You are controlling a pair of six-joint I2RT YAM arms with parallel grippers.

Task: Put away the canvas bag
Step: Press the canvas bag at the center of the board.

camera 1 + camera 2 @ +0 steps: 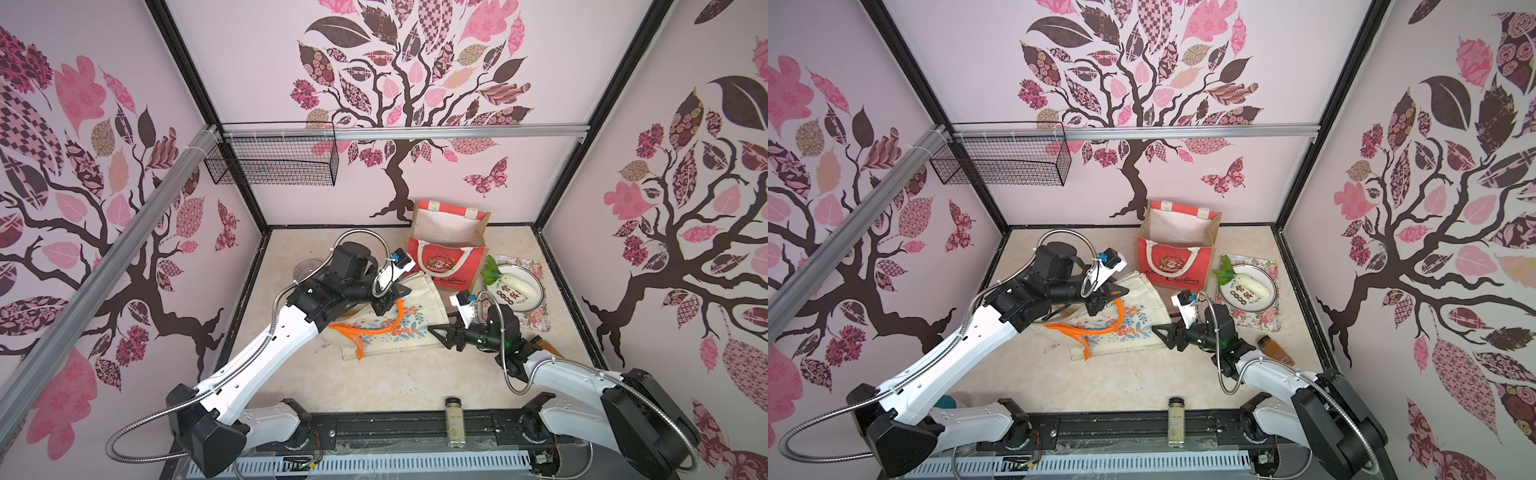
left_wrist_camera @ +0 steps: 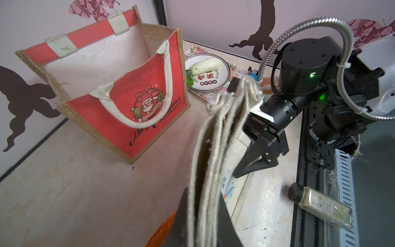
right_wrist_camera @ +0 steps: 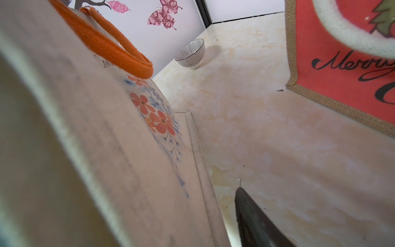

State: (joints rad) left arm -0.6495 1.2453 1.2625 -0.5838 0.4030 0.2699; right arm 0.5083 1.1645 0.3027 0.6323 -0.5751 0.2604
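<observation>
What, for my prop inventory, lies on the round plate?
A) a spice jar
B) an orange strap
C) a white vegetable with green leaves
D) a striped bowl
C: in both top views the white vegetable with green leaves lies on the plate.

We found the canvas bag [image 1: 419, 305] to be matt, coarse-woven cream cloth, its handles [image 3: 134, 61] of orange webbing. The red tote [image 1: 476, 266] was stiff printed fabric edged with rough burlap. The worktop [image 1: 395, 382] looked smooth and faintly glossy, marbled like stone. The plate [image 1: 515, 308] was shiny glazed ceramic, and the basket [image 1: 274, 166] thin black wire.
</observation>
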